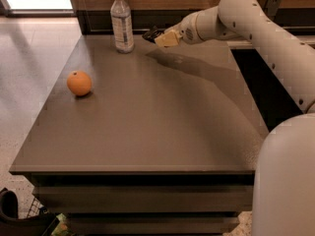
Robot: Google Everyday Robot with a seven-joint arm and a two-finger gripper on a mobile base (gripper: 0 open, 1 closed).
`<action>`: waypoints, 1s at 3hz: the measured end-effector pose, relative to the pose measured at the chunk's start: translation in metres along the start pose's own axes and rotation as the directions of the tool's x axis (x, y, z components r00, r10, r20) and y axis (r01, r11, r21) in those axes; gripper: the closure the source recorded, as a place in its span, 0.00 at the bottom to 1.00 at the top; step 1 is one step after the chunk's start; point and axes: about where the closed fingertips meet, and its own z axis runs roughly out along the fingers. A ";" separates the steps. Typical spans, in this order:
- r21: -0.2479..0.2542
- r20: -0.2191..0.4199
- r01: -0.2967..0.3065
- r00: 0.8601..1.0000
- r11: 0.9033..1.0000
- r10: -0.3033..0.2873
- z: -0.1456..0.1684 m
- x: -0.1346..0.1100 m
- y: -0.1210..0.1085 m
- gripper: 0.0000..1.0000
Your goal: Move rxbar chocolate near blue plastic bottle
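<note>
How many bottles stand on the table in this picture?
1. The blue plastic bottle stands upright near the far edge of the table; the gripper hovers just beside it. No other bottle seems hidden.

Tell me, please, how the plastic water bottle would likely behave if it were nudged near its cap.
Tall and slim on a narrow base, the plastic water bottle would probably tip rather than slide. Its clear plastic suggests it is light, unless full. The pincer hovers just right of it in view, above the table.
</note>
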 end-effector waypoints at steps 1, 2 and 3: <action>0.004 -0.002 0.009 1.000 1.000 -0.009 -0.002 -0.004 0.001 0.75; -0.001 -0.003 0.009 1.000 1.000 -0.009 0.001 -0.003 0.003 0.53; -0.006 -0.005 0.008 1.000 1.000 -0.008 0.004 -0.003 0.005 0.29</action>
